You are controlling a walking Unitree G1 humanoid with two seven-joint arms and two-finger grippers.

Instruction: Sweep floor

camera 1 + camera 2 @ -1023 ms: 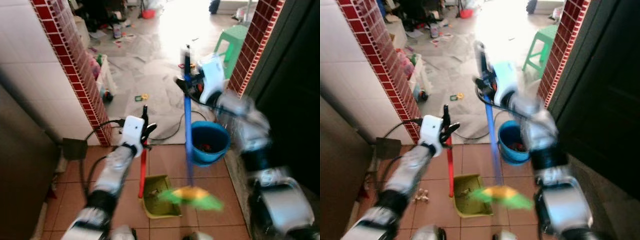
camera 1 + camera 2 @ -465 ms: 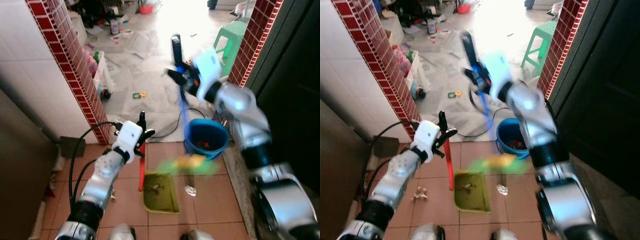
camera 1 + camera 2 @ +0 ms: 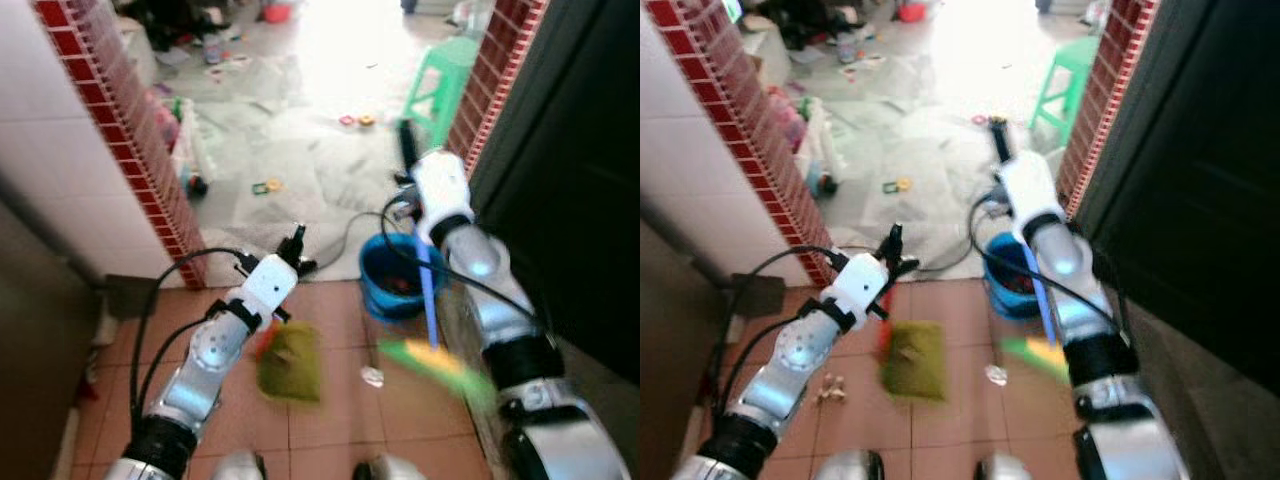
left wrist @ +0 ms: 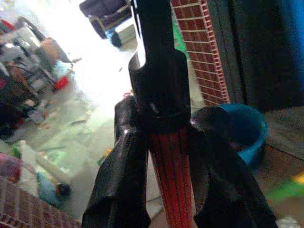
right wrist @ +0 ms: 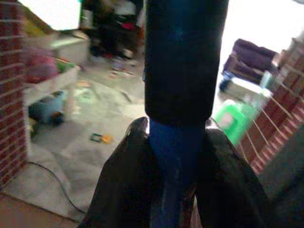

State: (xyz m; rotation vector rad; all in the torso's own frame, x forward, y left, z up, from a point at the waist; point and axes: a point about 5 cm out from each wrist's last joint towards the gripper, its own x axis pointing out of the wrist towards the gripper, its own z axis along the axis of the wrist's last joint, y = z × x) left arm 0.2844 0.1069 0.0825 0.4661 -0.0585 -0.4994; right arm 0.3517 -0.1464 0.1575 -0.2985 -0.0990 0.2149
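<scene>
Blurred green dustpan (image 3: 290,362), smeared broom head (image 3: 435,362) (bristles indistinct), small floor scrap (image 3: 372,376) unidentifiable

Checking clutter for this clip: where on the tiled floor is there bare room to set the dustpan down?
Bare tiles lie left of the green dustpan, toward the brick pillar. Right of it is crowded: a crumpled scrap, the broom head, the blue bucket. Small crumbs also sit lower left.

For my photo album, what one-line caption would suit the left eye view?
Left gripper holds the green dustpan by its red handle while the right gripper holds a blue broom beside a blue bucket.
</scene>
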